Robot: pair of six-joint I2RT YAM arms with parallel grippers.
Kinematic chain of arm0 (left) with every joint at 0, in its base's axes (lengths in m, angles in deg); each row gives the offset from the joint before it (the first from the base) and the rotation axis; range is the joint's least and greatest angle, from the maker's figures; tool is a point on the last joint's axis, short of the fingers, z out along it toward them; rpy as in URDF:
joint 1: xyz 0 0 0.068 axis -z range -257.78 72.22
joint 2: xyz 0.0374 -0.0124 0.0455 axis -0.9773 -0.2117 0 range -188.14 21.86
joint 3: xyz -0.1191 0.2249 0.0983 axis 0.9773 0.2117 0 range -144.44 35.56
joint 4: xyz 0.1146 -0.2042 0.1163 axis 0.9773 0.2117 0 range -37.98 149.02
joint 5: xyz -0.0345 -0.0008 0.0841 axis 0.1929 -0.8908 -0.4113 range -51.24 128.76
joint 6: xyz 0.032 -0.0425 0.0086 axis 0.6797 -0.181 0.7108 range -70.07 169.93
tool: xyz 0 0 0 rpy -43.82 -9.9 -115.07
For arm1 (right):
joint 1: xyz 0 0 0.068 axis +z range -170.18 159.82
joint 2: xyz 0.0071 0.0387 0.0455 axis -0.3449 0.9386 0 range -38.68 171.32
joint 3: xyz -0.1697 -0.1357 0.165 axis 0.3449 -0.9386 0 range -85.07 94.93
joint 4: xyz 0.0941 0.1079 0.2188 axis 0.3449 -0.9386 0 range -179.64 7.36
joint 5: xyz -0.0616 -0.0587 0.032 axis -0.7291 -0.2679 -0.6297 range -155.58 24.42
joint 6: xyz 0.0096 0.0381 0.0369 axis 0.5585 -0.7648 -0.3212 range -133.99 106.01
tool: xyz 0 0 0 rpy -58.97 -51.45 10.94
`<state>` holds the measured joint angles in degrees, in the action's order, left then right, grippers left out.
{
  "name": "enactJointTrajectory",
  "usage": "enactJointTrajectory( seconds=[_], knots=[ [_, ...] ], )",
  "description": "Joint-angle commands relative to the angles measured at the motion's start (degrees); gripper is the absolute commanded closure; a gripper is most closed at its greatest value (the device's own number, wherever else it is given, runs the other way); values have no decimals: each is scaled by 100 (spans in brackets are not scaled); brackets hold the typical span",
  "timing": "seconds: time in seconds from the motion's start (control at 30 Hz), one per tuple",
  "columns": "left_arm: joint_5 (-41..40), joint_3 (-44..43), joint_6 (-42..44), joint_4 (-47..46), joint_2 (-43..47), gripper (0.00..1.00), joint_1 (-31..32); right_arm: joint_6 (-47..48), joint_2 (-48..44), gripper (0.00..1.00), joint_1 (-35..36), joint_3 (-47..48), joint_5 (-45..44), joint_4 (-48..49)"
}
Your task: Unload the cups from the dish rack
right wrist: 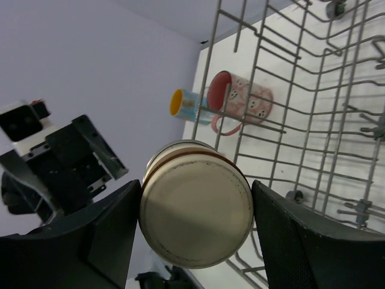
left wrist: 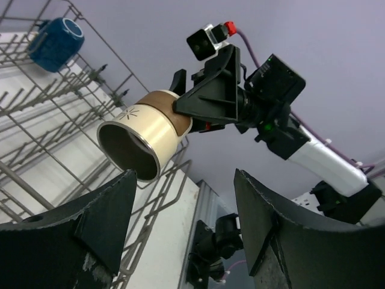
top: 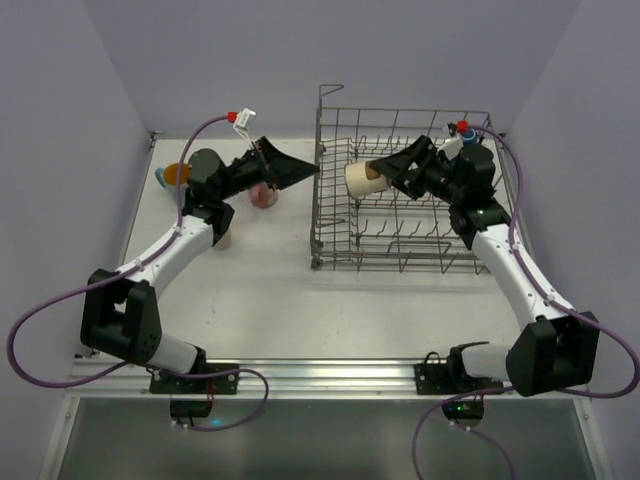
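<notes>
Since the beige cup (top: 362, 178) is held sideways above the dish rack (top: 400, 262) by the right pincer (top: 385, 172), with its mouth turned toward the left pincer (top: 300, 168), a handover across the rack's left wall is judged to be the step in hand. It would be done well if the left fingers (left wrist: 108, 208) were brought around the cup's wall near the rim and closed firmly before the right grip is let go. The rack's upright wires should be cleared, and the smooth glaze may slip.

The right pincer is seen clenched on the cup's base end, one finger on either side. The left pincer is spread wide, with nothing held or touched, and the cup's rim lies just beyond its tips.

A pink mug (top: 263, 195) and a light blue mug (top: 175, 173) are already set on the worktop (top: 300, 320), while a dark blue mug (left wrist: 55, 42) is left in the rack.
</notes>
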<state>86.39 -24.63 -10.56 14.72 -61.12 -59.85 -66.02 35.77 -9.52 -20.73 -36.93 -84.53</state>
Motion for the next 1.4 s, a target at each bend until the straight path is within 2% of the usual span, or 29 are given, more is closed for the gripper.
enactJointTrajectory(
  seconds=[0.0,0.33,0.83,0.87,0.93,0.97,1.0,1.03,1.13,1.17,1.23,1.27,1.37],
  knots=[
    [141,68,-893,-1174,-122,30,87,-922,-361,100,7,-368,712,1910],
    [88,7,-1343,-1622,-482,30,298,-1793,156,100,42,-510,1407,3299],
    [-53,-600,-1659,-1965,-974,32,720,-1644,675,100,551,-141,1302,3213],
    [-61,-600,-1677,-1957,-992,35,729,-1487,676,100,613,-88,1276,3143],
    [-53,-635,-1694,-1861,-1027,63,729,-1293,641,100,666,-27,1170,2784],
    [-35,-670,-1659,-1773,-1036,86,729,-1135,632,100,701,43,1092,2669],
    [-18,-705,-1529,-1494,-1019,100,720,-1056,614,100,701,79,1073,2459],
    [-35,-714,-1440,-1395,-992,100,686,-968,605,99,718,123,1056,2344],
    [-158,-714,-922,-517,-712,100,510,-337,500,55,727,359,793,1475],
    [-158,-714,-625,-341,-519,100,431,-186,482,31,727,543,531,1176],
    [-176,-705,-325,361,-316,100,133,235,447,9,727,729,205,403],
    [-124,-697,-62,572,-124,100,18,298,447,1,719,886,-23,209],
    [-18,-600,447,1320,359,100,-483,650,465,1,710,1124,-367,-512]
  ],
)
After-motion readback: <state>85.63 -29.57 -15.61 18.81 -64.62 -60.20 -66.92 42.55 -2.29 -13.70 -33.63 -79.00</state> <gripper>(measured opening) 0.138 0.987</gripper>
